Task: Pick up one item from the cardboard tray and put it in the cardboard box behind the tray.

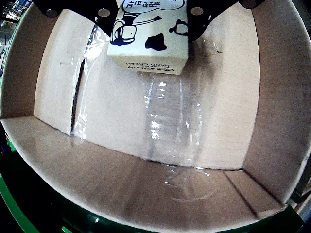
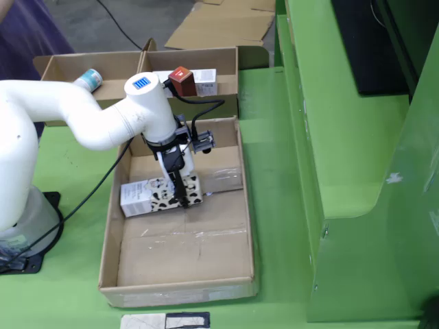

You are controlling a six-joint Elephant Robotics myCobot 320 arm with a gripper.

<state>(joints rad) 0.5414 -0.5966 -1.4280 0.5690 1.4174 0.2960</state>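
Observation:
A white carton with black cow spots and "HAND CREAM" print (image 1: 148, 46) sits between the black fingers (image 1: 200, 22) of my gripper (image 1: 150, 14), which is shut on it. Seen from the fixed view, the gripper (image 2: 178, 188) holds this carton (image 2: 154, 197) low inside the large open cardboard box (image 2: 180, 281), near its left wall. I cannot tell whether the carton touches the floor. The wrist view shows the box's taped floor (image 1: 160, 121) below. Behind the box stands a divided cardboard tray (image 2: 123, 63).
In the tray lie a blue-capped item (image 2: 89, 79), a red box (image 2: 182, 81) and a white box (image 2: 206, 82). A green wall (image 2: 343, 171) rises to the right. A black cable (image 2: 89, 195) trails to the arm's base. A flat card (image 2: 164, 321) lies in front of the box.

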